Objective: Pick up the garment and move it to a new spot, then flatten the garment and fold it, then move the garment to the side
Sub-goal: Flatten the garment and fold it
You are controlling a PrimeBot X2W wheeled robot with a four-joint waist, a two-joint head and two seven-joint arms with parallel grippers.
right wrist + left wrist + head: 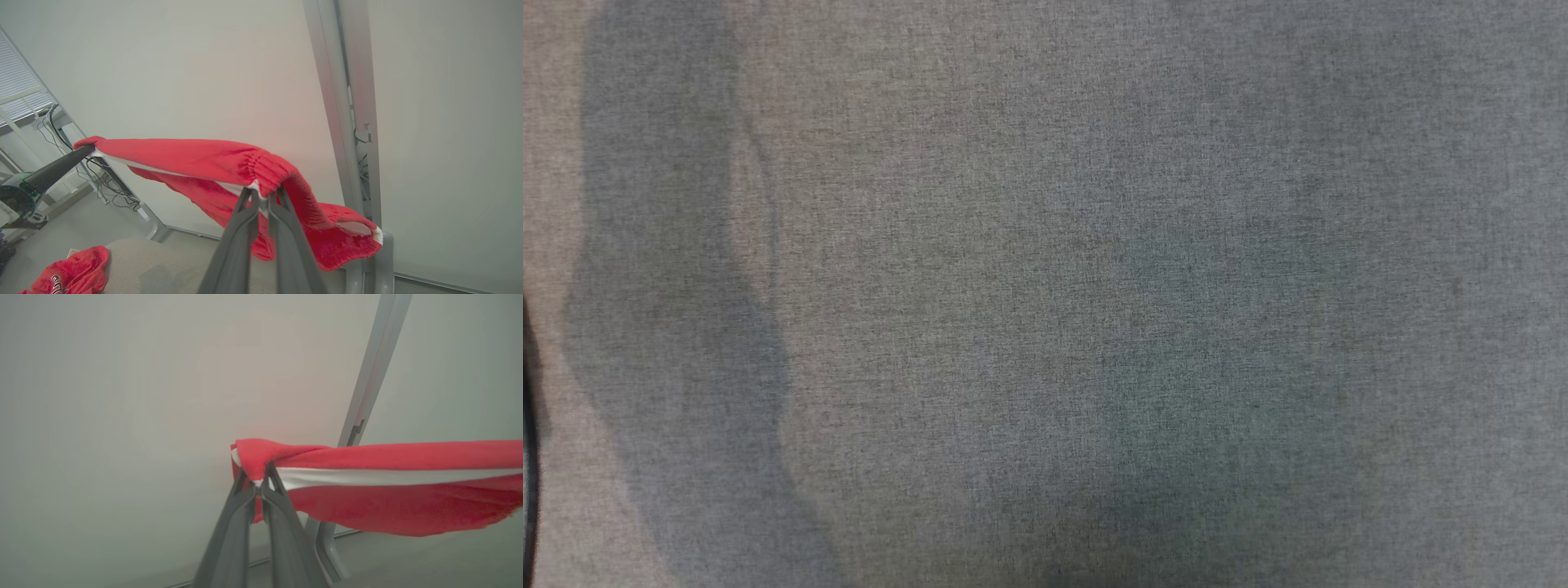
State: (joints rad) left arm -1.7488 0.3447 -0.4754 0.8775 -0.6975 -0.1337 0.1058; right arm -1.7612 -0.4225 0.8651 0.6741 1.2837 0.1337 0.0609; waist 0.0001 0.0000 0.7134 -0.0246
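Observation:
The garment (388,457) is red with a white band, stretched in the air between both grippers. In the left wrist view my left gripper (256,475) is shut on one bunched end of it. My right gripper (263,192) is shut on the elastic edge of the garment (184,155), whose far end droops to the right. The left gripper (86,152) also appears at the far end of the cloth in the right wrist view. The head view looks down on the grey cloth table top (1045,294), with soft shadows across it.
A grey upright post (339,102) and pale wall panels stand behind the garment. Another red piece of clothing (69,269) lies crumpled on the table's corner (163,265) below. Cables and a window blind (20,94) show at the left.

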